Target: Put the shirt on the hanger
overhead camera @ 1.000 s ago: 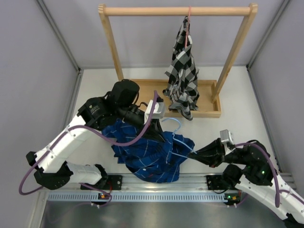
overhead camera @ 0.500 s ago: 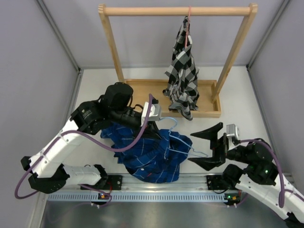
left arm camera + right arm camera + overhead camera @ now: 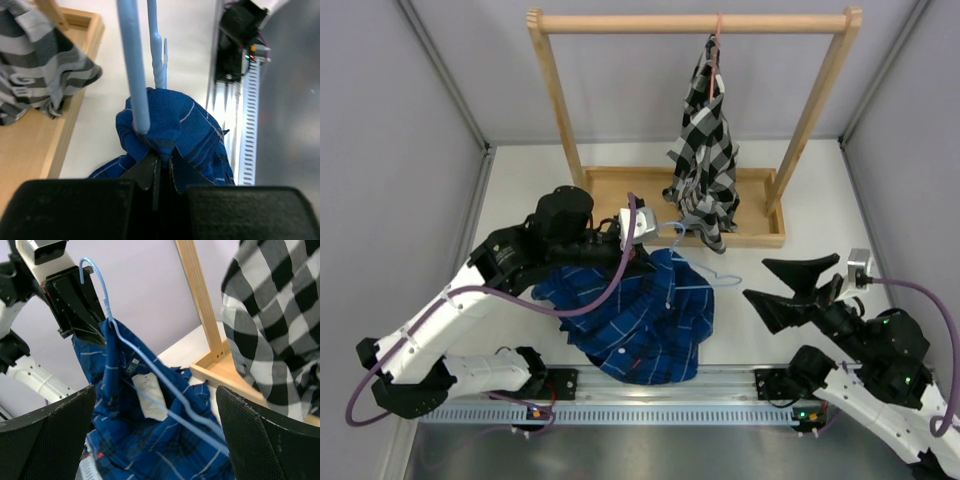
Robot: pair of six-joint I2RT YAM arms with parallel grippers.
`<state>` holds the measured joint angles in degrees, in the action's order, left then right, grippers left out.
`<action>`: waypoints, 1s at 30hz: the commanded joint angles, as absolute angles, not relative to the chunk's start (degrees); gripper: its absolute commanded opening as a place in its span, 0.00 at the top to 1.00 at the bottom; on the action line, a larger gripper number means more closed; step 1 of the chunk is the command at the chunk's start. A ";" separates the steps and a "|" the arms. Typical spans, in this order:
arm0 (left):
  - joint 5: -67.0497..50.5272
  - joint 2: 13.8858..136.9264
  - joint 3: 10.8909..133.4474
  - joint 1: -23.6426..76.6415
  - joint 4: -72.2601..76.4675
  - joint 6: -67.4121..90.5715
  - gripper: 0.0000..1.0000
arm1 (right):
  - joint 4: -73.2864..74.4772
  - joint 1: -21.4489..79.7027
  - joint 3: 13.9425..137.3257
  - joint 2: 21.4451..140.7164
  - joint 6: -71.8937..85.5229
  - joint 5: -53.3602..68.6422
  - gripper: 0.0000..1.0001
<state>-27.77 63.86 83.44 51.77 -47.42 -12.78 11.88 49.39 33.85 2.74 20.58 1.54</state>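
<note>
left gripper (image 3: 156,165) pressed together, pinching shirt (image 3: 640,320) fabric just beside hanger (image 3: 135,65) neck | shirt bunched on table (image 3: 800,200) near front edge, hanger hook up, one wire end poking out rightward | right gripper (image 3: 760,282) spread wide, empty, apart from shirt

hanger (image 3: 708,277): one shoulder buried in shirt (image 3: 645,325) | left pincer (image 3: 156,172): tips sunk in folds, cannot tell if wire lies between them | hanger hook: cut by top edge, left wrist view | right pincer (image 3: 757,280): fingers (image 3: 55,440) cut by bottom edge, own wrist view | white label (image 3: 149,396): print too small | checked shirt (image 3: 270,315): cut off at right
</note>
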 commanded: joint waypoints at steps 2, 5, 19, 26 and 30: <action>-17.33 60.92 80.44 51.68 -33.43 -7.22 1.00 | 13.37 49.66 32.35 5.70 31.54 -3.70 0.01; -13.29 59.07 76.05 51.68 -26.40 -1.95 1.00 | 6.96 49.75 28.13 8.60 34.62 0.85 0.01; -18.09 55.55 73.83 51.68 -21.10 9.31 1.00 | -14.05 50.10 15.56 21.43 53.16 7.02 0.29; -18.03 54.32 71.54 51.68 -19.16 10.37 1.00 | -17.82 52.56 14.86 25.13 51.67 8.79 0.47; -15.21 54.05 73.38 51.68 -19.25 9.58 1.00 | -20.65 53.00 13.62 27.15 50.46 9.76 0.71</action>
